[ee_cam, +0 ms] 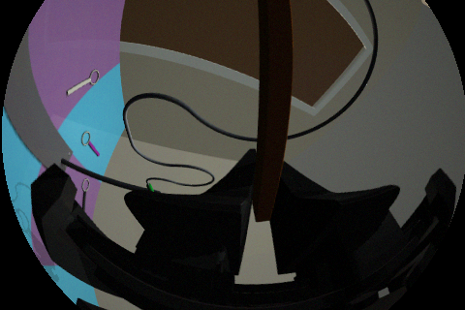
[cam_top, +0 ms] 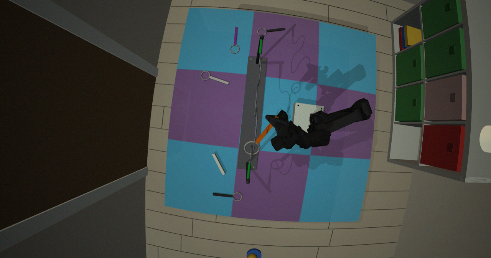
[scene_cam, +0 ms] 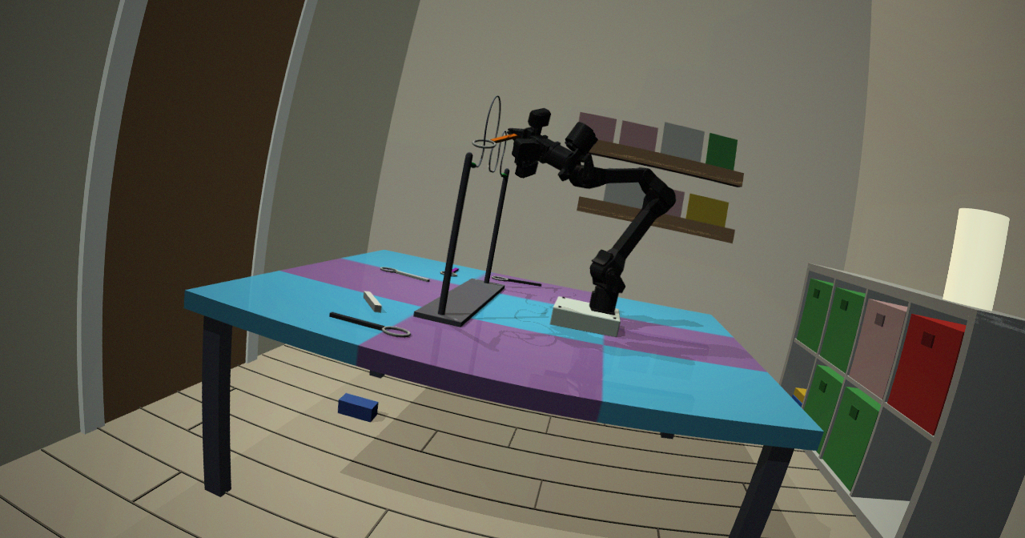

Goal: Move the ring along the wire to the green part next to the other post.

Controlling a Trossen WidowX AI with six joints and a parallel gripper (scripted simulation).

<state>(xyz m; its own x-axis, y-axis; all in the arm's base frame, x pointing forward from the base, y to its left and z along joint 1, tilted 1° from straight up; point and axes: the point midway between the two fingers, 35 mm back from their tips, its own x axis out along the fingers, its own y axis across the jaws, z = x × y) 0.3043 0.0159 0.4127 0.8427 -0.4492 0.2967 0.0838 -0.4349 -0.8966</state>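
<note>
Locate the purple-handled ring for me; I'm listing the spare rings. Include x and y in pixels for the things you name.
In the top view, the purple-handled ring (cam_top: pixel 235 36) (ee_cam: pixel 90 143) lies upper left, left of the black-handled ring (cam_top: pixel 275 30) (ee_cam: pixel 84 195).

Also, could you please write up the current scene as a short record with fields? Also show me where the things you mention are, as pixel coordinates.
gripper: closed on the orange handle (cam_top: pixel 264 134) (scene_cam: pixel 504 138)
ring: around the wire (cam_top: pixel 257 81) (scene_cam: pixel 489 115), above the grey base plate (cam_top: pixel 252 95) (scene_cam: pixel 465 301)
wire ends: green, one at each post (scene_cam: pixel 455 237) (scene_cam: pixel 496 228)
loose rings on table: four; handles two black, one white, one purple
other loose item: white bar (cam_top: pixel 218 163) (scene_cam: pixel 371 301)
ring touching wire: cannot tell
</note>
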